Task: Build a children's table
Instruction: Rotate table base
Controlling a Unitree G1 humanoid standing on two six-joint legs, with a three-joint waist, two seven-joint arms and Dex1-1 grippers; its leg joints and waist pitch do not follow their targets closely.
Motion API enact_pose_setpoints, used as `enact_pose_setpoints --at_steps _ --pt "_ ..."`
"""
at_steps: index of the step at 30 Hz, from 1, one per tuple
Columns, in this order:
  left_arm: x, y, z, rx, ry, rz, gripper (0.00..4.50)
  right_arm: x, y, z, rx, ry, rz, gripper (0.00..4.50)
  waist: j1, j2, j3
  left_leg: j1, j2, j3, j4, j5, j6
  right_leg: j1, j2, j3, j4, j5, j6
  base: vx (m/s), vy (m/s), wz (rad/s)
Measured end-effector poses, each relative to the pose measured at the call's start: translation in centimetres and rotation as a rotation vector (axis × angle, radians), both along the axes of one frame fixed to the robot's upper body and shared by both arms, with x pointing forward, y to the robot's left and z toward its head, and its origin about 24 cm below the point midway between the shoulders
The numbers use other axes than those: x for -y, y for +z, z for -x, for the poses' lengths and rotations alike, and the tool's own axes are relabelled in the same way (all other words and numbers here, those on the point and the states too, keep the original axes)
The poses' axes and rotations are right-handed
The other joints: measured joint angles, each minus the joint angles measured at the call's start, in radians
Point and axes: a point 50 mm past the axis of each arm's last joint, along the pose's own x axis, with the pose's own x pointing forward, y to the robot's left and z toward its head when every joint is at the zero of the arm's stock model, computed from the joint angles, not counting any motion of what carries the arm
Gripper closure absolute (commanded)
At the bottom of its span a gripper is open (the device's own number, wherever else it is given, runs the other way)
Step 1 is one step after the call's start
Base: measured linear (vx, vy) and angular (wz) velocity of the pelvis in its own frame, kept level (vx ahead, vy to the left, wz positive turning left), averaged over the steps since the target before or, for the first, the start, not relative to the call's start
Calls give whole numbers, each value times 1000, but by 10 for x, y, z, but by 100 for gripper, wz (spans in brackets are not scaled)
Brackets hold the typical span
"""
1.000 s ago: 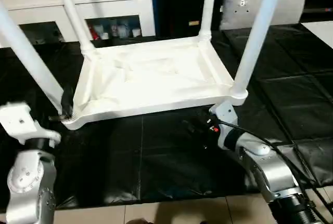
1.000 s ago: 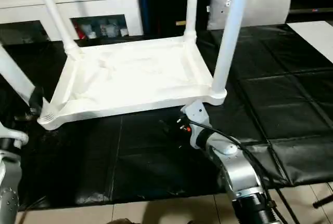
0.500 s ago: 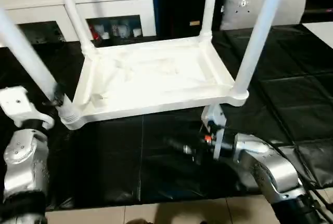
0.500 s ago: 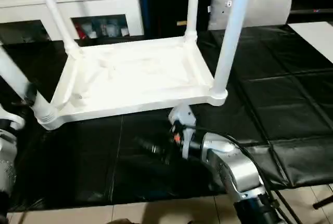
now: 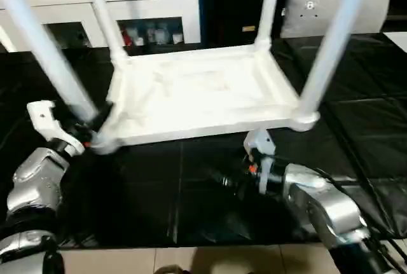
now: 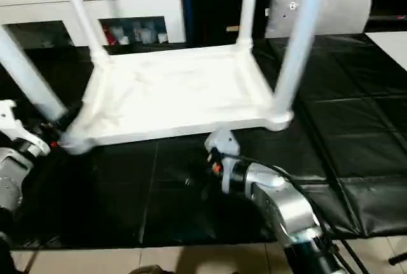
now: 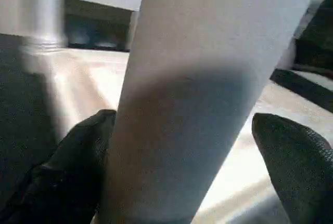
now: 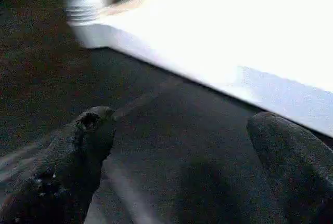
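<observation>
Right gripper (image 5: pixel 222 178) hovers over the black mat (image 5: pixel 191 210), fingers spread, empty. Left gripper (image 7: pixel 187 172) now straddles the near-left white tubular leg (image 7: pixel 208 78), fingers (image 7: pixel 67 167) spread, not clamped. Upturned white plastic tabletop (image 5: pixel 197 89) mid-mat, all legs socketed; likely seating check.

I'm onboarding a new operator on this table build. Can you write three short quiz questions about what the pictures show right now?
1. True or false: all four legs stand in the corner sockets of the upside-down tabletop.
2. Which leg sits between the left gripper's fingers? A) near left leg B) near right leg C) far right leg
3. Fill in: the right gripper holds ___ and hovers over the black mat beside the tabletop's near edge.

Key: 1 true; 2 A; 3 nothing.
</observation>
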Motion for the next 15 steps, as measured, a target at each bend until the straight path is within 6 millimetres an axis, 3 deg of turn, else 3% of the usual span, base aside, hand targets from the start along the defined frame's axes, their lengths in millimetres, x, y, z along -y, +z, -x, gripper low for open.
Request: enact_pose_setpoints --at_steps 7,13,15 --pt "45 1 32 -31 -373 13 1 29 -8 -20 0 -275 118 0 -5 -1 0 1 0 2 -1 0 0 0 0 1 1 0 0 0 0 0" --pt "78 5 55 -76 -590 28 1 52 -21 -27 -34 -416 202 0 -28 -5 2 6 0 3 -1 0 -1 2 0 2 3 -3 5 0 0 0" --pt "88 8 63 -100 -646 42 1 55 -22 -28 -27 -431 198 0 -47 -7 2 7 0 3 -1 0 -1 3 0 3 3 -3 5 0 0 0"
